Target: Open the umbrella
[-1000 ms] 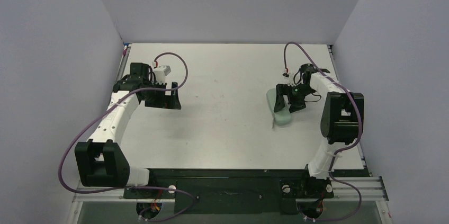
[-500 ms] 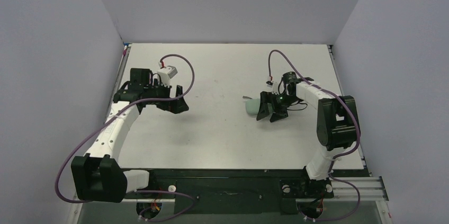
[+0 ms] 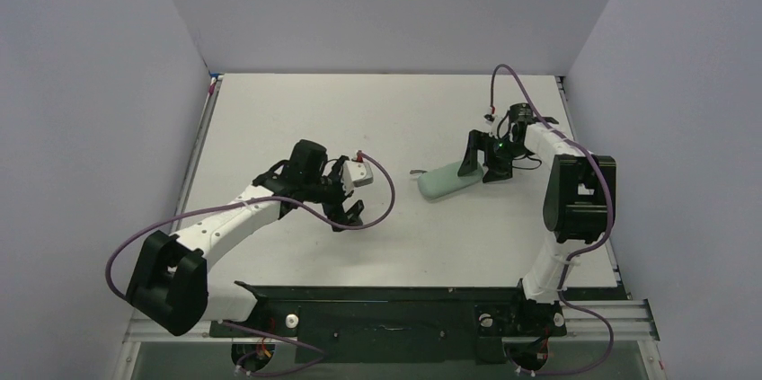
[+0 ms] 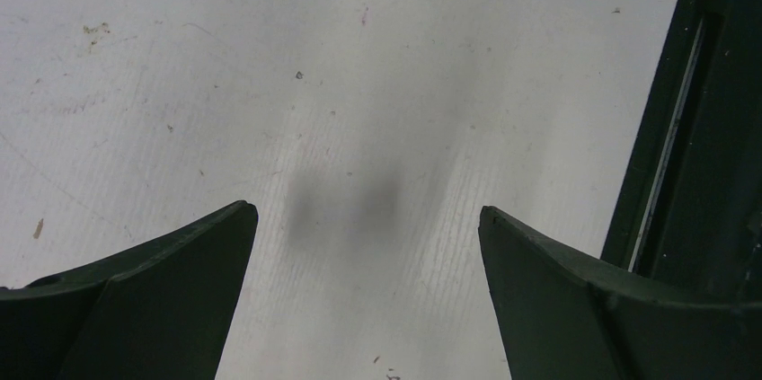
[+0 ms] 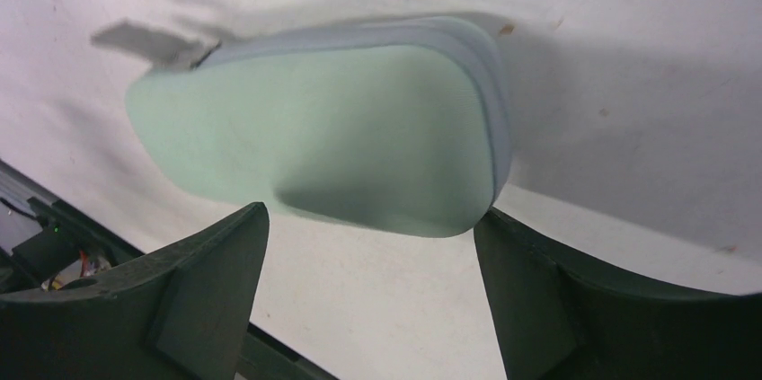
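- Starting at the left of the top view with the left arm (image 3: pixel 225 216): stretched from its base at the near edge toward the middle of the table (image 3: pixel 386 110).
- At its end, the left gripper (image 3: pixel 349 216), pointed down over bare white surface, well apart from everything else.
- From the left wrist view, the same left gripper (image 4: pixel 364 209): spread wide, gripping nothing, with only scuffed table (image 4: pixel 359 66) and a faint shadow (image 4: pixel 346 205) between the fingers (dark frame edge (image 4: pixel 710 128) down the right of that view).
- Right of centre, lying flat on the table, a pale mint-green object (image 3: pixel 445 184): closed, long axis roughly left to right, small grey tab (image 3: pixel 415 172) sticking out at its left end.
- As for the umbrella: no telling from these views where it is, or whether the mint-green object is it or holds it.
- Just right of the object, the right gripper (image 3: pixel 479 170), reaching in from the right arm (image 3: pixel 575 191) toward the object's right end.
- From the right wrist view, the right gripper (image 5: pixel 368 214) opened wide, clamped on nothing. Near end of the mint-green object (image 5: pixel 332 128) just ahead of the fingertips and partly between them, tab (image 5: pixel 144 39) at the far end. Too blurred to say whether either finger touches it.
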Tool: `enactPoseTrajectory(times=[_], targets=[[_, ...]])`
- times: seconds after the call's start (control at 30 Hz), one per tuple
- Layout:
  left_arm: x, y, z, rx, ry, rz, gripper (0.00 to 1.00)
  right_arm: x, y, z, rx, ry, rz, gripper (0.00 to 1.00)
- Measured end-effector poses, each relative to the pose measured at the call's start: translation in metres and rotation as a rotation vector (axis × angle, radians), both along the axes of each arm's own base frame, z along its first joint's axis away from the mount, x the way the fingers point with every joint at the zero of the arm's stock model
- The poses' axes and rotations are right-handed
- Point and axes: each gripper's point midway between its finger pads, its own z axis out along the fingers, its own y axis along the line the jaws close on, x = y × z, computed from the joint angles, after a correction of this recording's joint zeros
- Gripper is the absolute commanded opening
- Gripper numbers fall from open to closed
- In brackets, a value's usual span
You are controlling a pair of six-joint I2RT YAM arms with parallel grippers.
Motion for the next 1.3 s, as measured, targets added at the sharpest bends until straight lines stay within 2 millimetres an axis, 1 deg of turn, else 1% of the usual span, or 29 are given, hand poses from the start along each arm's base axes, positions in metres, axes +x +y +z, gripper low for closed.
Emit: enactPoseTrajectory(times=[0.1,0.2,0.27,0.33,0.37,0.47,0.5,0.53,0.57,0.6,0.63,0.7,0.83,0.9,1.0,1.1,1.17,1.2,1.23,1.27,1.3], targets=[[0.004,-0.007,-0.012,0.018,-0.017,-0.040,0.91,0.010,-0.004,-0.006,-0.022,0.000,-0.009,0.83],[0.007,-0.013,-0.023,0.032,-0.034,-0.076,0.87,0.016,-0.003,-0.007,-0.017,0.006,-0.007,0.88],[0.009,-0.016,-0.028,0.038,-0.041,-0.095,0.83,0.020,-0.003,-0.006,-0.020,-0.004,0.001,0.89],[0.010,-0.020,-0.032,0.041,-0.049,-0.111,0.76,0.025,-0.004,-0.004,-0.025,-0.017,0.010,0.89],[0.010,-0.022,-0.034,0.042,-0.056,-0.126,0.71,0.029,-0.003,-0.004,-0.026,-0.025,0.017,0.88],[0.009,-0.033,-0.039,0.036,-0.073,-0.161,0.61,0.038,0.003,-0.006,-0.024,-0.036,0.040,0.79],[0.009,-0.037,-0.040,0.032,-0.081,-0.174,0.57,0.042,0.005,-0.006,-0.024,-0.042,0.052,0.74],[0.009,-0.041,-0.042,0.028,-0.090,-0.186,0.55,0.045,0.009,-0.007,-0.024,-0.051,0.068,0.71],[0.010,-0.045,-0.043,0.023,-0.098,-0.197,0.53,0.047,0.012,-0.006,-0.024,-0.060,0.081,0.65],[0.010,-0.048,-0.044,0.019,-0.105,-0.208,0.50,0.048,0.017,-0.006,-0.022,-0.069,0.099,0.63],[0.010,-0.051,-0.045,0.014,-0.110,-0.218,0.49,0.048,0.022,-0.005,-0.020,-0.078,0.123,0.58],[0.009,-0.057,-0.046,0.001,-0.131,-0.239,0.47,0.045,0.036,-0.006,-0.006,-0.089,0.172,0.54],[0.003,-0.069,-0.046,-0.027,-0.173,-0.277,0.43,0.035,0.062,-0.005,0.022,-0.106,0.275,0.49],[-0.003,-0.074,-0.048,-0.040,-0.182,-0.297,0.42,0.026,0.075,-0.007,0.044,-0.101,0.322,0.47],[-0.017,-0.079,-0.055,-0.051,-0.172,-0.318,0.37,0.012,0.090,-0.010,0.078,-0.083,0.369,0.46],[-0.034,-0.078,-0.066,-0.052,-0.146,-0.334,0.35,0.002,0.099,-0.012,0.105,-0.065,0.395,0.47],[-0.045,-0.077,-0.072,-0.052,-0.132,-0.345,0.33,-0.001,0.102,-0.013,0.115,-0.061,0.403,0.56],[-0.050,-0.076,-0.074,-0.052,-0.128,-0.346,0.32,-0.002,0.103,-0.013,0.117,-0.062,0.404,0.64],[-0.054,-0.075,-0.076,-0.051,-0.123,-0.346,0.31,-0.002,0.103,-0.012,0.119,-0.063,0.404,0.68],[-0.058,-0.074,-0.079,-0.049,-0.118,-0.345,0.30,-0.002,0.103,-0.013,0.116,-0.064,0.400,0.75],[-0.059,-0.074,-0.080,-0.048,-0.112,-0.340,0.30,0.000,0.102,-0.014,0.105,-0.069,0.399,0.78]])
